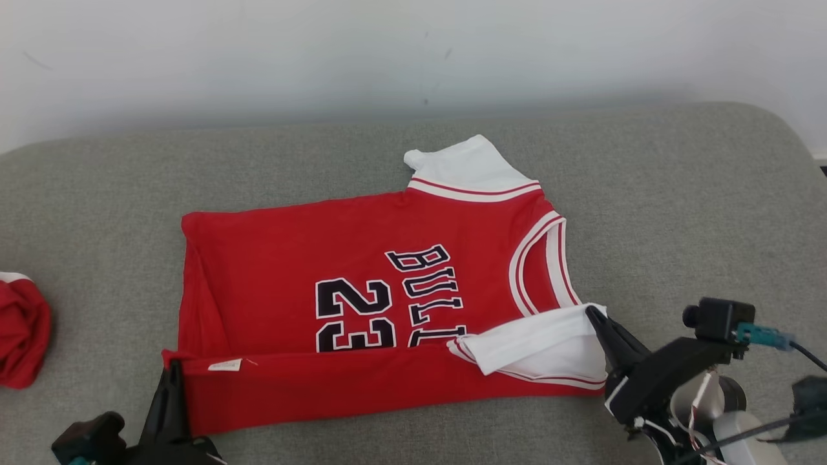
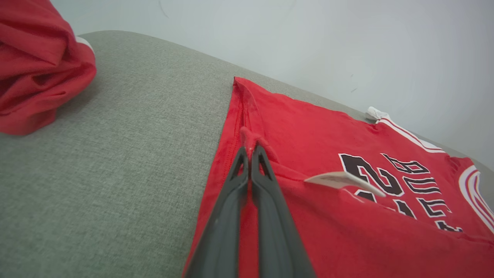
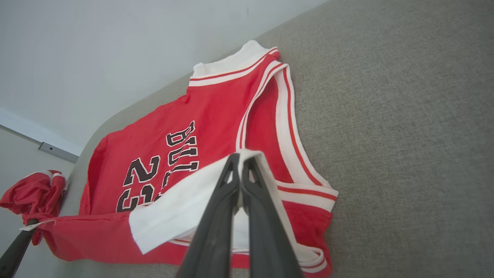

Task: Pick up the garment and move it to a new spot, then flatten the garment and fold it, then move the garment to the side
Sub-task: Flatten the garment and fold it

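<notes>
The garment (image 1: 303,258) is a red jersey with white trim and black "23" lettering, spread on the grey cushion (image 1: 678,194). Its near edge is folded over toward the middle as a long red band. My left gripper (image 1: 173,369) is shut on the band's left corner, pinching red cloth (image 2: 251,141). At the band's right end my right gripper (image 1: 591,313) is shut on the white sleeve (image 3: 185,208), whose cloth wraps over the fingertips. The far white sleeve (image 1: 462,168) lies flat at the jersey's top edge.
A second crumpled red garment (image 1: 22,329) lies at the cushion's left edge, also in the left wrist view (image 2: 34,65). A pale wall (image 1: 387,51) rises right behind the cushion. Bare grey cushion lies to the right of the jersey and in front of it.
</notes>
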Controlling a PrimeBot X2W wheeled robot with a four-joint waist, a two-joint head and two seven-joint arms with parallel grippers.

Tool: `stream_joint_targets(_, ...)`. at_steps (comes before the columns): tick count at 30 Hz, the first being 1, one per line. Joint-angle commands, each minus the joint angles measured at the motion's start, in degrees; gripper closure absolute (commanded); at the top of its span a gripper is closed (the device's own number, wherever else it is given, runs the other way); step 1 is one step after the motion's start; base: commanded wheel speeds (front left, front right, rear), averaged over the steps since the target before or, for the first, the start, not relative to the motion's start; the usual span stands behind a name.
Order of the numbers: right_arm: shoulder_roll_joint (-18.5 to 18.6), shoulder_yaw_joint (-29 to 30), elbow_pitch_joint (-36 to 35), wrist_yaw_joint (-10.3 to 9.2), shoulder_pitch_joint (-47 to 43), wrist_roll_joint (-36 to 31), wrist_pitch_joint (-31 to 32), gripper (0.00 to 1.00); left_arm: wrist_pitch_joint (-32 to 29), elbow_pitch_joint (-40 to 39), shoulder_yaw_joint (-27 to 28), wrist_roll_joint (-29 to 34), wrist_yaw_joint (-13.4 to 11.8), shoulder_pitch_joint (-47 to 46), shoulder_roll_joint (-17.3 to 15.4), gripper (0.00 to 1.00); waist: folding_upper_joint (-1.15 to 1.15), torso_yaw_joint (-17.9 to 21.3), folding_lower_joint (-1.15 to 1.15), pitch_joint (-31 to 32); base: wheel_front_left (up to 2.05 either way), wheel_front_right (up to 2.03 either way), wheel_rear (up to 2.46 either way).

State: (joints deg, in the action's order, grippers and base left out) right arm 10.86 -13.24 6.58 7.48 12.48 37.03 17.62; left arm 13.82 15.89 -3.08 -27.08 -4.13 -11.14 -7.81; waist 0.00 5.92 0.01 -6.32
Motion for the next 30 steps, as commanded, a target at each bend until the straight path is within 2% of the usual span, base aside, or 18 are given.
stream_joint_targets(1, 0.0, -0.54, 2.06, 0.02, 2.18, -1.02, -0.74, 1.0, 0.4, 1.3, -0.09, 0.35, 0.12, -1.37, -0.41, 1.0, 0.0, 0.29, -0.01, -0.64, 0.0, 0.0, 0.0)
stream_joint_targets(2, 0.0, -0.54, 2.06, 0.02, 2.18, -1.02, -0.74, 1.0, 0.4, 1.3, -0.09, 0.35, 0.12, -1.37, -0.41, 1.0, 0.0, 0.29, -0.01, -0.64, 0.0, 0.0, 0.0)
stream_joint_targets(15, -1.54, -4.48, 21.94, 0.02, 15.13, -0.77, -8.34, 1.0, 1.14, 9.98, -1.02, 1.6, 2.14, -7.65, -0.58, 1.0, 0.0, -0.6, -0.01, -2.76, 0.0, 0.0, 0.0)
stream_joint_targets(16, -1.59, -4.6, 22.88, 0.02, 15.47, -0.35, -9.18, 0.55, 1.21, 10.43, -1.15, 1.94, 2.15, -8.05, -0.64, 0.22, 0.0, -0.74, -0.01, -2.7, 0.0, 0.0, 0.0)
stream_joint_targets(17, -1.87, -4.66, 23.79, 0.02, 15.82, 0.27, -9.96, 0.04, 1.28, 10.7, -1.0, 2.07, 2.13, -8.23, -0.63, 0.0, 0.0, -0.83, -0.01, -2.61, 0.0, 0.0, 0.0)
stream_joint_targets(18, -1.89, -4.75, 24.5, 0.02, 16.15, 0.5, -10.83, 0.0, 1.32, 10.98, -0.74, 2.15, 2.13, -8.24, -0.49, 0.0, 0.0, -0.91, -0.01, -2.48, 0.0, 0.0, 0.0)
stream_joint_targets(22, -1.21, -5.7, 25.64, 0.02, 15.81, 1.46, -15.06, 0.0, 1.43, 9.06, 0.79, 2.91, 2.51, -6.95, -0.05, 0.0, 0.0, -1.24, -0.01, -1.4, 0.0, 0.0, 0.0)
stream_joint_targets(30, 3.18, -7.26, 20.82, 0.02, 10.65, 1.05, -22.59, 0.0, 1.39, 0.98, 4.18, 4.75, 3.08, -0.06, 2.25, 0.0, 0.0, -2.32, -0.01, 0.62, 0.0, 0.0, 0.0)
